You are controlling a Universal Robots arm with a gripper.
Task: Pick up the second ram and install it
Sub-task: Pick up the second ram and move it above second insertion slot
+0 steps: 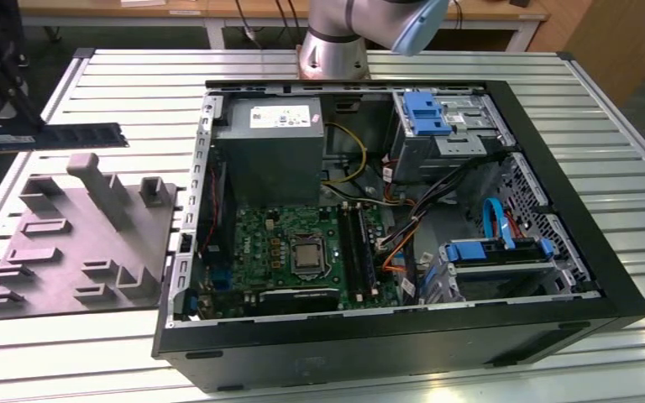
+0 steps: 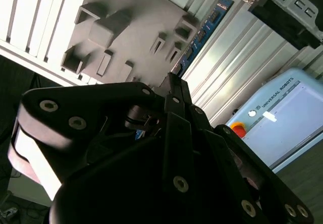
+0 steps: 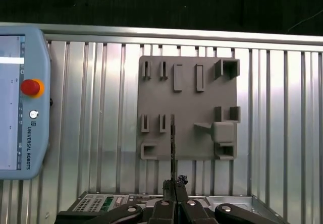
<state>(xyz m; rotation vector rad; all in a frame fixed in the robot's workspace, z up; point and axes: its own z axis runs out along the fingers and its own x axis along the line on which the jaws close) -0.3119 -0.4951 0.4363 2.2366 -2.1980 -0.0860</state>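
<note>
Second wrist view: the gripper body covers the nearest part of the tray and the ram end at the fingertips. The pendant, across the ram from the tray, is cut by the frame edge.

First wrist view: the ram appears edge-on over the tray, so chips and label cannot be told. The pendant, beside the tray, is cut off.

Exterior view: the ram, beyond the tray, runs off the exterior view's left. The arm is cut at the top.

I see a line of lettering on the teach pendant and a printed white label on the power-supply box, its print too small to read.
</note>
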